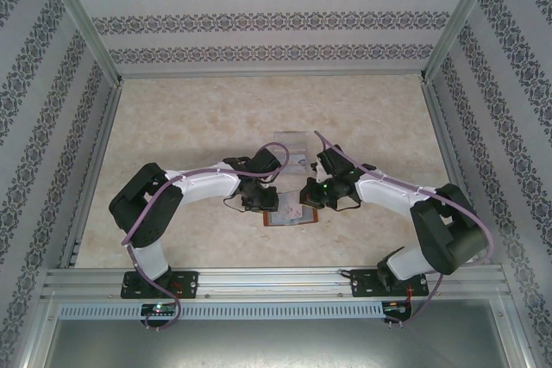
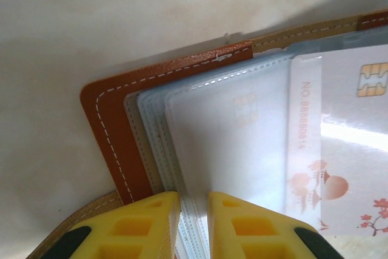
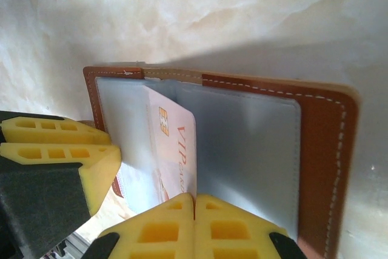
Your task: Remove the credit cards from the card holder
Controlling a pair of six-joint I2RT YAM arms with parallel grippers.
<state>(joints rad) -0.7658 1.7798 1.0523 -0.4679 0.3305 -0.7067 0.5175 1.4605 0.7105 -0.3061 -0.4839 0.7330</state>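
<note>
Brown card holder (image 3: 321, 150) lies open; your left gripper (image 2: 193, 203) is part open at its sleeves (image 2: 230, 125), right gripper (image 3: 194, 203) closed tight at pale credit card (image 3: 174, 150).

Top view: we get bright, even light from above, sharp, with faint shadows under the arms on the table (image 1: 190, 118). Left wrist view: we note glare streaks on the card holder (image 2: 106, 125) sleeves, a washed-out band across the credit card (image 2: 354, 168), and soft-focus left gripper fingers (image 2: 145, 225). Right wrist view: we see the table blown out, crossed by a broad grey shadow.
</note>
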